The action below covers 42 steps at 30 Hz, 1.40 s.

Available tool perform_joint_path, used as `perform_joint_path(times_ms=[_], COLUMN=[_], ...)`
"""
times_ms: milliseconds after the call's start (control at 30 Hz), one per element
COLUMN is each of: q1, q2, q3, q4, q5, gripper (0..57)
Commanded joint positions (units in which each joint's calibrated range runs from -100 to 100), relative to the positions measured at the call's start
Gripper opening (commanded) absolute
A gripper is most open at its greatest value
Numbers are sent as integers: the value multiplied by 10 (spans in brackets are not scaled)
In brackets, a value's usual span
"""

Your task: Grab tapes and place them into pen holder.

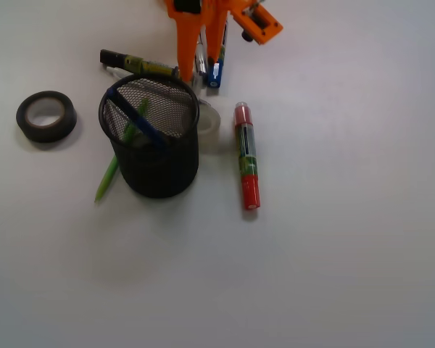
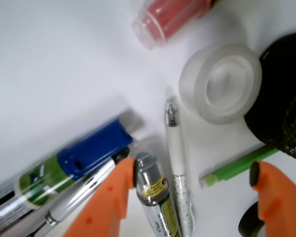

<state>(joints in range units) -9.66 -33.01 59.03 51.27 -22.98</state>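
**Two tapes loose on counter, gripper empty above pens**

Left to right in the front view: black tape (image 1: 46, 116) lies flat on the counter (image 1: 333, 275), well apart from the pen holder (image 1: 150, 138) on its right. Looks like a narrow electrical-type roll, dark band, pale core. Likely light, stiff, slightly grippy; best pinch is across the band wall, one finger in the core hole, one outside.

Pen holder is black mesh, upright, with a blue pen leaning in it and a green pen (image 1: 116, 156) lying behind it.

Clear tape (image 2: 220, 81) lies flat just beside the holder on its right, touching or nearly so. Translucent, glossy, wide hole. Probably light and rigid but slippery; the holder crowds one side, so grip the wall on the free side, through the hole.

Red marker (image 1: 246, 156) lies to the right of that.

Gripper (image 2: 187, 202) hangs over several pens behind the holder, jaws spread wide, nothing between them. Neither tape is in yet.
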Motion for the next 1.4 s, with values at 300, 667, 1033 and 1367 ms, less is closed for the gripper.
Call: perform_joint_path(times_ms=[300, 667, 1033, 1367], q1=[-35, -11, -43, -38], q2=[255, 339, 418, 410], q3=[-199, -213, -271, -272], q4=[-6, -34, -33, -30], q5=[-6, -8, -27, -32], gripper=[260, 259, 149, 3])
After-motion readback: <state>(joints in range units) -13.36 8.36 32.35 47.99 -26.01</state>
